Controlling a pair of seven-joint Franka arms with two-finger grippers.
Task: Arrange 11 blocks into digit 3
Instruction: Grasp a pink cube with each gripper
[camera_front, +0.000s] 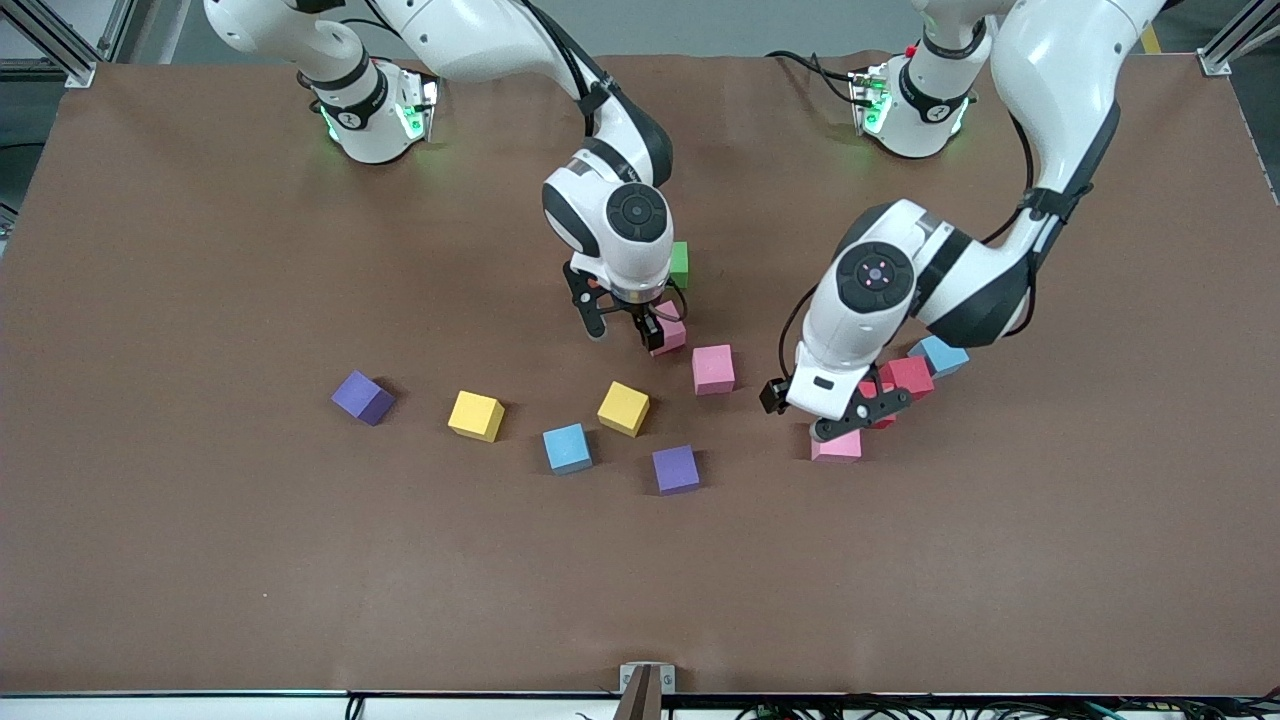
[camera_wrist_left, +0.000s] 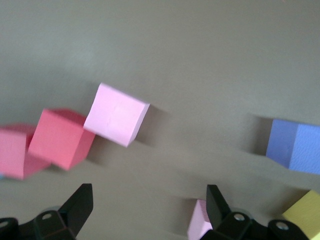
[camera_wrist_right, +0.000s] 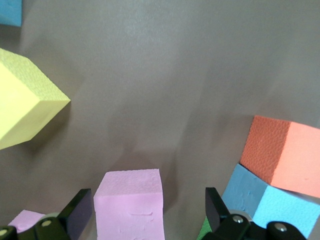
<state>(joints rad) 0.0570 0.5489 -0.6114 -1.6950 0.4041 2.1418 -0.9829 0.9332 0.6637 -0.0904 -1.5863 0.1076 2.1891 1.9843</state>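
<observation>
The blocks lie scattered on the brown table; no digit 3 is in view. My right gripper (camera_front: 627, 332) (camera_wrist_right: 149, 205) stands open low over the table's middle, its fingers either side of a pink block (camera_wrist_right: 130, 205) (camera_front: 672, 338) with a gap on one side only. An orange block (camera_wrist_right: 285, 155), a light blue block (camera_wrist_right: 265, 197) and a green block (camera_front: 679, 264) sit close by. My left gripper (camera_front: 860, 415) (camera_wrist_left: 150, 200) is open and empty, beside a pink block (camera_front: 837, 446) (camera_wrist_left: 116, 115) that touches a red block (camera_front: 908, 376) (camera_wrist_left: 60, 137).
Loose blocks nearer the front camera: purple (camera_front: 362, 397), yellow (camera_front: 476, 415), blue (camera_front: 567, 447), yellow (camera_front: 624, 408), purple (camera_front: 676, 469), pink (camera_front: 713, 368). Another blue block (camera_front: 940, 355) lies by the red ones. A small mount (camera_front: 645, 690) sits on the table's front edge.
</observation>
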